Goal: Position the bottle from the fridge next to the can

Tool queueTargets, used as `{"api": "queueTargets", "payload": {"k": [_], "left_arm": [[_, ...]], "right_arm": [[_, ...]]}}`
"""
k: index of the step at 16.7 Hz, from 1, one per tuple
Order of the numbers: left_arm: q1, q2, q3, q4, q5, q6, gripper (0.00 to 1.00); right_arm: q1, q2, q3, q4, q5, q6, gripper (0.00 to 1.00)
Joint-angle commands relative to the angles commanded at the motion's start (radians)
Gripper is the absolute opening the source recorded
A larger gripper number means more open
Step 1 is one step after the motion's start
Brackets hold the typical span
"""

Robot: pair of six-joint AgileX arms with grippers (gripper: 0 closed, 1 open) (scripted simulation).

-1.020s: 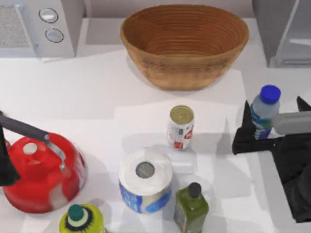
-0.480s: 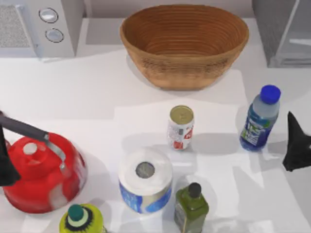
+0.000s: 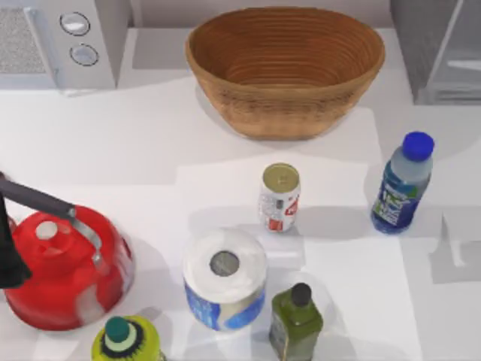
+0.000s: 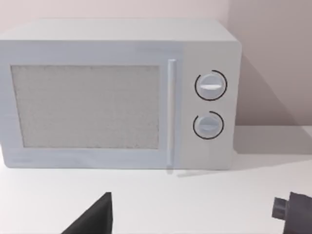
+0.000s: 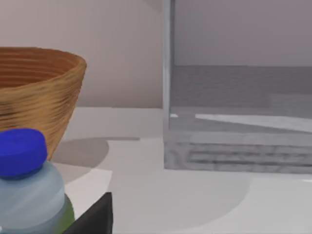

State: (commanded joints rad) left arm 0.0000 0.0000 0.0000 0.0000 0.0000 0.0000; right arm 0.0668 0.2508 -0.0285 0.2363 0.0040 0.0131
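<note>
The bottle (image 3: 402,184), clear blue with a blue cap, stands upright and free on the table at the right, a clear gap to the right of the can (image 3: 279,197). The white and red can stands mid-table in front of the basket. The fridge (image 3: 440,49) sits at the back right corner, and the right wrist view shows its open inside (image 5: 239,117). That view also shows the bottle's cap (image 5: 19,151) close by and one dark finger (image 5: 95,219) of my right gripper, holding nothing. My left arm (image 3: 9,256) is parked at the table's left edge beside the kettle, with one finger (image 4: 92,219) in its wrist view.
A wicker basket (image 3: 285,68) stands at the back centre and a microwave with two dials (image 3: 60,41) at the back left. A red kettle (image 3: 68,267), a paper roll (image 3: 224,278), an olive bottle (image 3: 297,320) and a yellow-green bottle (image 3: 124,342) crowd the front.
My right gripper let go of the bottle and drew back to the right, out of the top view. The bottle stays standing where it was set down.
</note>
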Motion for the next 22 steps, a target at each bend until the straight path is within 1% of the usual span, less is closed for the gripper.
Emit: {"api": "queueTargets", "payload": {"k": [3,5,12,15,18,22], "left_arm": [[0.000,0.000,0.000,0.000,0.000,0.000,1.00],[0.000,0.000,0.000,0.000,0.000,0.000,1.00],[0.000,0.000,0.000,0.000,0.000,0.000,1.00],[0.000,0.000,0.000,0.000,0.000,0.000,1.00],[0.000,0.000,0.000,0.000,0.000,0.000,1.00],[0.000,0.000,0.000,0.000,0.000,0.000,1.00]], "right_arm": [[-0.045,-0.170,0.012,-0.160,-0.003,-0.008,1.00],[-0.061,-0.231,0.023,-0.218,-0.004,-0.012,1.00],[-0.063,-0.249,0.028,-0.235,-0.003,-0.013,1.00],[-0.066,-0.299,0.070,-0.301,-0.001,-0.014,1.00],[-0.068,-0.399,0.152,-0.460,-0.001,-0.014,1.00],[-0.067,-0.574,0.294,-0.787,-0.004,-0.014,1.00]]}}
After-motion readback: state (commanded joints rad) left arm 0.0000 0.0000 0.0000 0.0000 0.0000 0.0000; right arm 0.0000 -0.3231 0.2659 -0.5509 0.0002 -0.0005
